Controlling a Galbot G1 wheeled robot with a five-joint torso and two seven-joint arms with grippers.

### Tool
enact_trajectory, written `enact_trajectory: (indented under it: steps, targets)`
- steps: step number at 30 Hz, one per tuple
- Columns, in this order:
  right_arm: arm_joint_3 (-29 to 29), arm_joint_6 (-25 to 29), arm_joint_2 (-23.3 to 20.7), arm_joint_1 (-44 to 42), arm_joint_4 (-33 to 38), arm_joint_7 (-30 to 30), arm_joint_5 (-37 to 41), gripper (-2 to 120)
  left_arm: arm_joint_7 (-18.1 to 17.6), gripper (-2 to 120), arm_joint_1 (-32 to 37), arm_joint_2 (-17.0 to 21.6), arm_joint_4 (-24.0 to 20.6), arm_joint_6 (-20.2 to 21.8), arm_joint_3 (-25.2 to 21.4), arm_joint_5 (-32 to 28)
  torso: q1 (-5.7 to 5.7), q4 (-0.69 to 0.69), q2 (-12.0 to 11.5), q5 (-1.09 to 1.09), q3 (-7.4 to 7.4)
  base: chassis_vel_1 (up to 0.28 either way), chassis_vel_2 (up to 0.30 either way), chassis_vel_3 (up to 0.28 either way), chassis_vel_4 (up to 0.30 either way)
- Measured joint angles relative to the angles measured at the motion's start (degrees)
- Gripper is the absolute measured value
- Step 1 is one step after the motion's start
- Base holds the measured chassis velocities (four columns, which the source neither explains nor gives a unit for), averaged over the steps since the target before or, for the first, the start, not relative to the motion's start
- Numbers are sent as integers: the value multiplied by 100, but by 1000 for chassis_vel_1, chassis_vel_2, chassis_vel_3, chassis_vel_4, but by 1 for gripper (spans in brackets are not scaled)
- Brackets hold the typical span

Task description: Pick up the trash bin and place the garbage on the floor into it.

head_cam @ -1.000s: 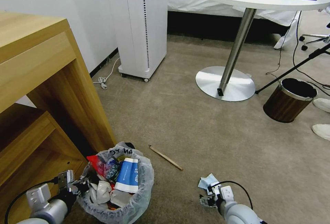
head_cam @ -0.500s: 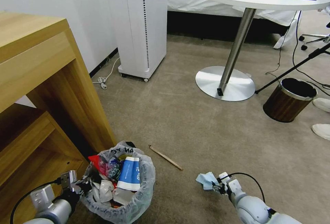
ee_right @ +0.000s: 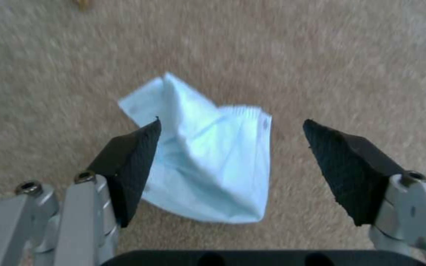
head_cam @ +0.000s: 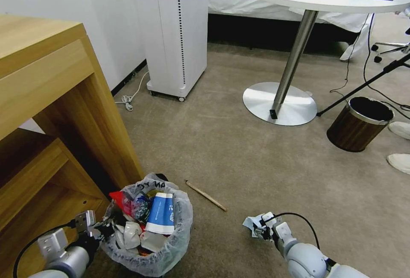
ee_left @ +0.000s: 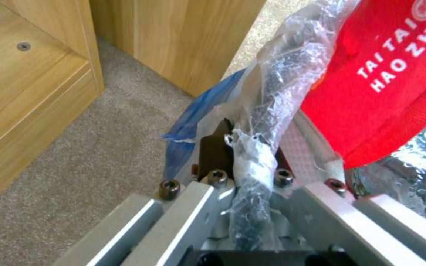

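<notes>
Looking down from the head camera, the trash bin [head_cam: 147, 231] sits on the floor [head_cam: 239, 154] beside the wooden cabinet [head_cam: 47, 111], already loaded with a red bag [head_cam: 121, 198], a blue-white carton [head_cam: 160, 214] and crumpled wrappers. The left gripper [head_cam: 100, 229] is at the bin's left rim, clenched on the liner. A wooden stick [head_cam: 206, 195] lies on the carpet just past the bin. The right gripper [head_cam: 259, 229] is low over the blue mask [head_cam: 252, 223]. Half a second ago the mask stuck out more to the robot's left of the fingers and the wrist sat slightly farther right; now the gripper has shifted in over it. I judge this as the final lining-up before a grasp, so the mask is not yet picked up.

From the left wrist, the left gripper [ee_left: 245, 181] pinches the bin's crinkly plastic liner [ee_left: 267, 111] between its pads, with the red bag [ee_left: 385, 85] bulging just beside it and the cabinet [ee_left: 35, 74] close by.

From the right wrist, the right gripper [ee_right: 233, 166] is spread wide, its two dark pads [ee_right: 131, 162] straddling the mask [ee_right: 213, 162], which lies flat and folded on the floor [ee_right: 321, 55]. One pad overlaps the mask's edge; the other stands clear of it. Nothing is gripped here. With the mask and stick left nearby, the task looks well advanced but unfinished.
</notes>
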Motion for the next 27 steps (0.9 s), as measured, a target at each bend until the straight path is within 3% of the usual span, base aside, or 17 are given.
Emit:
enact_trajectory:
  steps: [14,27]
  targets:
    - [-113,39,272,89,-470,-25,-56,67,0,0,47,-15,-37,-16,-13,-4,0,0,0,0,0,0,0,0,0]
    - [-62,239,366,-34,-734,-10,-199,22,16,0,54,-32,-35,-90,21,3,0,0,0,0,0,0,0,0,0]
